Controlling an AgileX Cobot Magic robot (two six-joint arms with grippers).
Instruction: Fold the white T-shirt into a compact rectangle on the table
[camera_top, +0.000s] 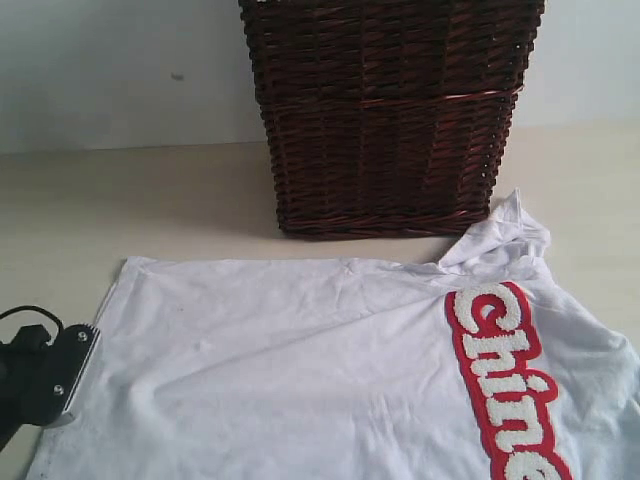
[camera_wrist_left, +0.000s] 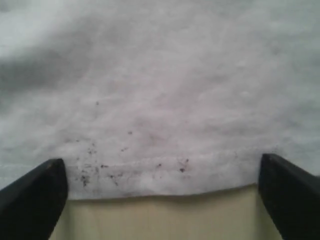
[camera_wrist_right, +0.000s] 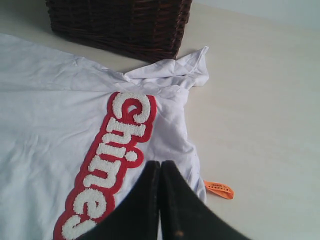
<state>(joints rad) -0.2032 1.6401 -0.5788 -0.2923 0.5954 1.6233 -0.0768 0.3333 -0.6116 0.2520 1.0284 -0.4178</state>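
Two grippers work the white T-shirt, which lies spread on the table. Left gripper: jaws wide apart, hem between them, nothing grasped. Right gripper: jaws pressed together, empty, lettering just beside. Probable step: beginning a fold. Next move requires closing squarely on the hem.

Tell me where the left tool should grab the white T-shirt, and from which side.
Grip the stitched hem of the white T-shirt. It lies flat and straight on the table, between the fingers of the open left tool, with bare table beside it. Coming in low from that bare side, one finger sliding under the hem, likely works best.
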